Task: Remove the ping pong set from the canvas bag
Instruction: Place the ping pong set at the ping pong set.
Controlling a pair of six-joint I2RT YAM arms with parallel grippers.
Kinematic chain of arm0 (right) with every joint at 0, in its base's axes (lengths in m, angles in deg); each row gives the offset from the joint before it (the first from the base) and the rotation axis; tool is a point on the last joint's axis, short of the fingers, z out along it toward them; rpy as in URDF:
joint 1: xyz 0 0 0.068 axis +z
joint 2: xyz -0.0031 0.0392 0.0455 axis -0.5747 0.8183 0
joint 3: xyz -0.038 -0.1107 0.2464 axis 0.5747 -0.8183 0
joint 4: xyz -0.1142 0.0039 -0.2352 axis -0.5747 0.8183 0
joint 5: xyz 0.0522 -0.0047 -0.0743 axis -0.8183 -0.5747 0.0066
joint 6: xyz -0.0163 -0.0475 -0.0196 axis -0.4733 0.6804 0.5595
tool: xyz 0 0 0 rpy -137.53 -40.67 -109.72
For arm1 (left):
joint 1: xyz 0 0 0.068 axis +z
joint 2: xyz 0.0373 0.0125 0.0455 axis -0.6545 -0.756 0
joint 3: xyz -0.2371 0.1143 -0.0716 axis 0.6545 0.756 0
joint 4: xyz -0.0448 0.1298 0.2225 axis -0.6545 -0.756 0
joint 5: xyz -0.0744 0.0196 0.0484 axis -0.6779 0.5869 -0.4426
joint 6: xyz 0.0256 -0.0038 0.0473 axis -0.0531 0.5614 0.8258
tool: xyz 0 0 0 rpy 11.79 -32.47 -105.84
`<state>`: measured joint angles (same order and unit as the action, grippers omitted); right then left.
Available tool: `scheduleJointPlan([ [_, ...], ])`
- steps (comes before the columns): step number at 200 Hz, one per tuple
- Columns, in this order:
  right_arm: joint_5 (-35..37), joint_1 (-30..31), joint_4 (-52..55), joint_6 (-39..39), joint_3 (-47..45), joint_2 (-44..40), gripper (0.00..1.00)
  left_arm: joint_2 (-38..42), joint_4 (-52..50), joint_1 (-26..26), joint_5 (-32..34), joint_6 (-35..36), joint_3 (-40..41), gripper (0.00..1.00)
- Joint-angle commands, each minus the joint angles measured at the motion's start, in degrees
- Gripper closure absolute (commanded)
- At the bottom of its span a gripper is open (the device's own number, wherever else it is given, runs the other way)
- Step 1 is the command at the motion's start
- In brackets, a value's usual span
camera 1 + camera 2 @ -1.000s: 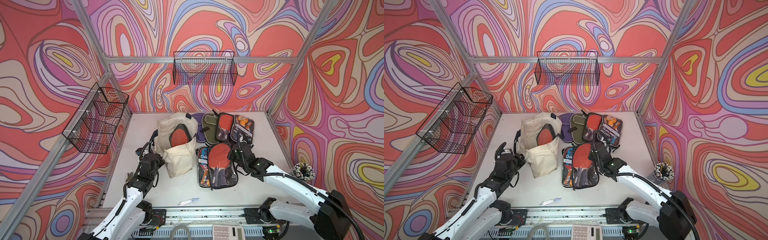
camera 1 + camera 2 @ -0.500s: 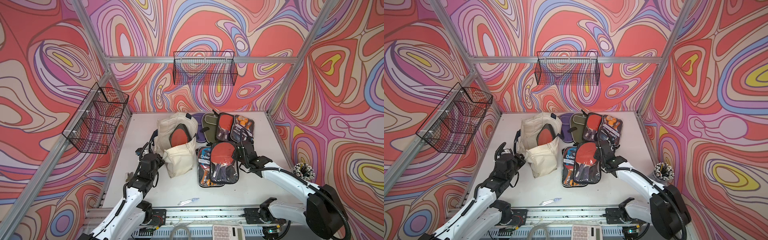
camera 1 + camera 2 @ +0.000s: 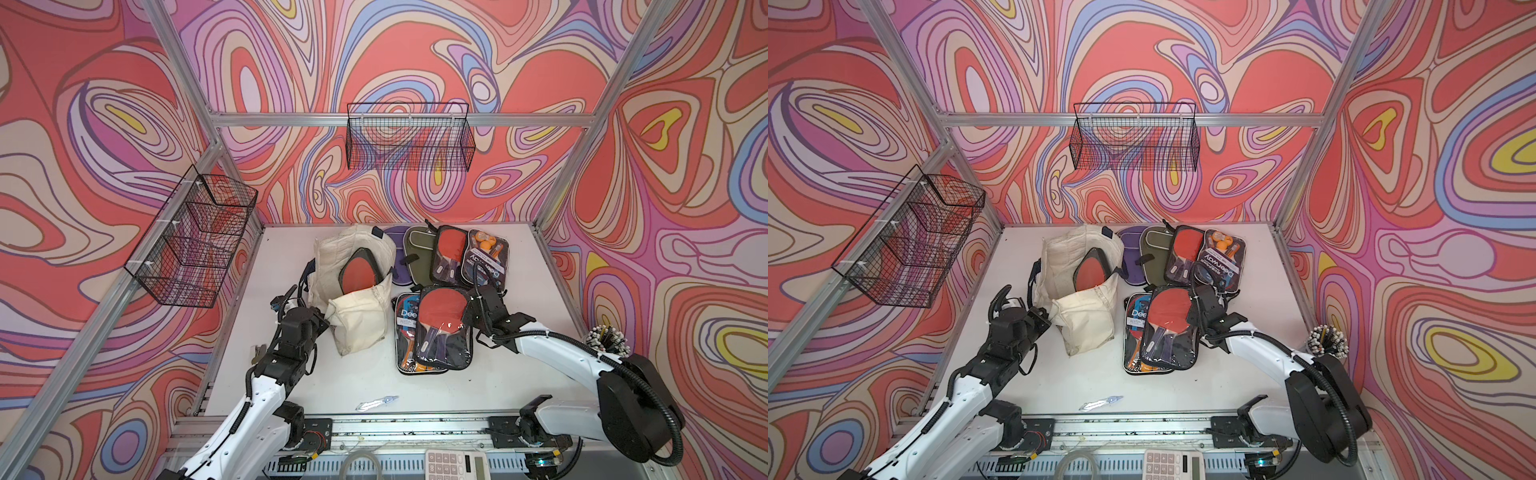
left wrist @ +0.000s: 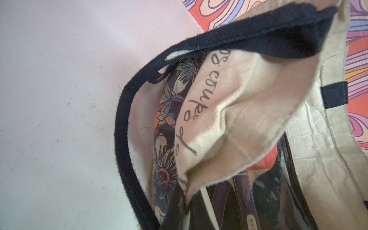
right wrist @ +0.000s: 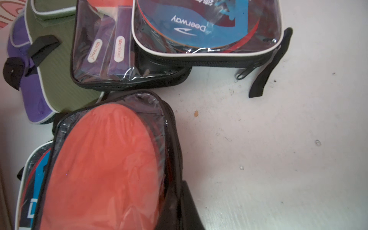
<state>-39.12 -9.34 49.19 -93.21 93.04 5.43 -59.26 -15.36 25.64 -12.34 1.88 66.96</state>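
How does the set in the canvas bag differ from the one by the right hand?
The bagged set is partly hidden in the canvas bag; the outer set is exposed, handles visible. The bagged set rests on canvas, the outer set atop a Deerway set. Both hold red paddles.

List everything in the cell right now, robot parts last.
canvas bag: one, cream, navy straps, left-centre of table, mouth open.
bagged set: one, red paddle showing, inside the canvas bag.
red-paddle set: one, clear pouch, right of the bag, atop the blue set.
blue set: one, clear pouch, beneath it.
far pouches: four, purple, olive, red-paddle clear, blue-card clear, back row.
wire baskets: two, black, left and back walls.
calculator: one, white, front rail.
plastic scrap: one, clear, table front.
stick bundle: one, black, white-tipped, at the table's right edge.
left gripper: one, black, shut on the bag's rim.
right gripper: one, black, shut on the red-paddle set's edge.
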Motion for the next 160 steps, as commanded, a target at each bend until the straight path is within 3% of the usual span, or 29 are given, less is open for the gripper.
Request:
scheduleJointPlan([
  [1, -0.1, -1.1, 0.2, 0.1, -1.0, 1.1, 1.00, 0.5, -1.9, 0.7, 2.5, -0.1, 0.7, 1.00],
  [109, -0.2, -3.8, -1.0, 0.2, -0.7, 6.0, 1.00, 1.1, -2.3, 0.7, 2.7, 0.0, 0.9, 1.00],
  [160, -0.6, -4.0, -0.7, 0.5, 0.1, 5.8, 0.79, 2.6, -2.8, 0.7, 2.7, -0.4, 1.8, 1.00],
])
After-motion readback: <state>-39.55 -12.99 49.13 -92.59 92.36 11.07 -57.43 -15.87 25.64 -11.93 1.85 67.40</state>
